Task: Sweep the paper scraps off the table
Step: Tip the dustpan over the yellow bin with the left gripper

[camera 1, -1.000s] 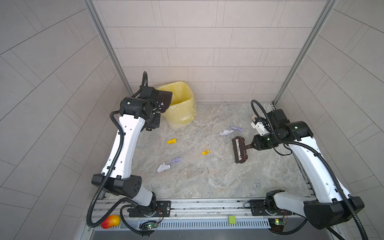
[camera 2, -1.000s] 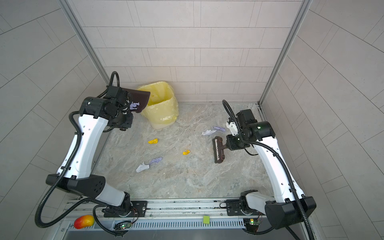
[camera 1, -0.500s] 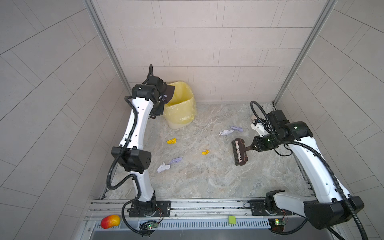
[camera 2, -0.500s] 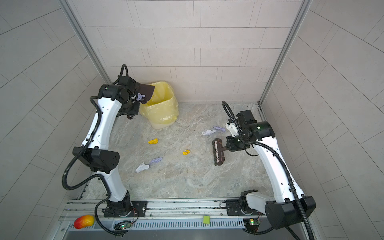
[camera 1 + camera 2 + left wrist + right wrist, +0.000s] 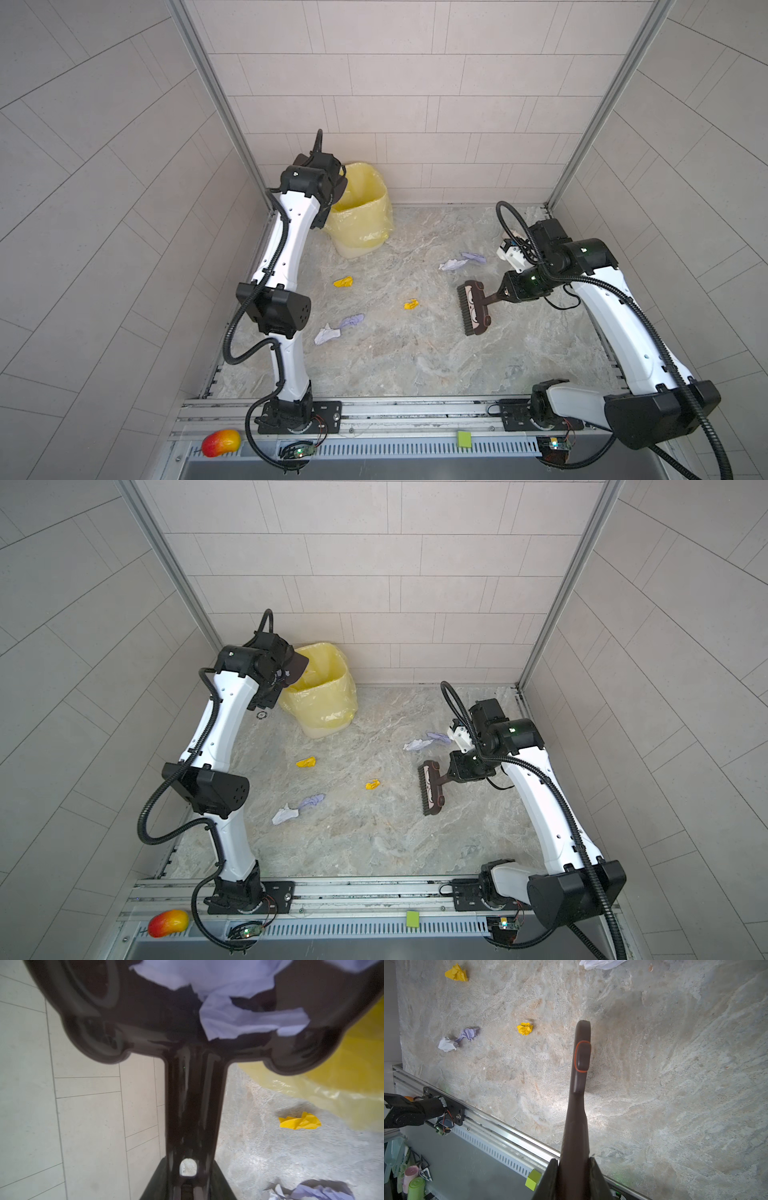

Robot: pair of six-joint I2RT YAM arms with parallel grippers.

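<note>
The left gripper was closed on the handle of a dark dustpan, and the handle filled the gap between its fingers. Lilac scraps lay in the pan. In both top views the pan hung at the upper left of the frame, over the mouth of the yellow bin, and the gripper was mostly hidden behind its own wrist.

The right gripper sat right of centre, clamped tight on the handle of the brush. The brush head ran up and down the frame with its bristles facing left. Whether the bristles touched the table could not be told.

Six more scraps lay on the table. One yellow scrap was just below the bin. A second yellow scrap lay near mid-frame, left of the brush and apart from it. A lilac scrap and a white scrap lay touching, lower and left of centre, close to the left arm. Two pale scraps lay side by side just above the brush head, beside the right wrist.
</note>
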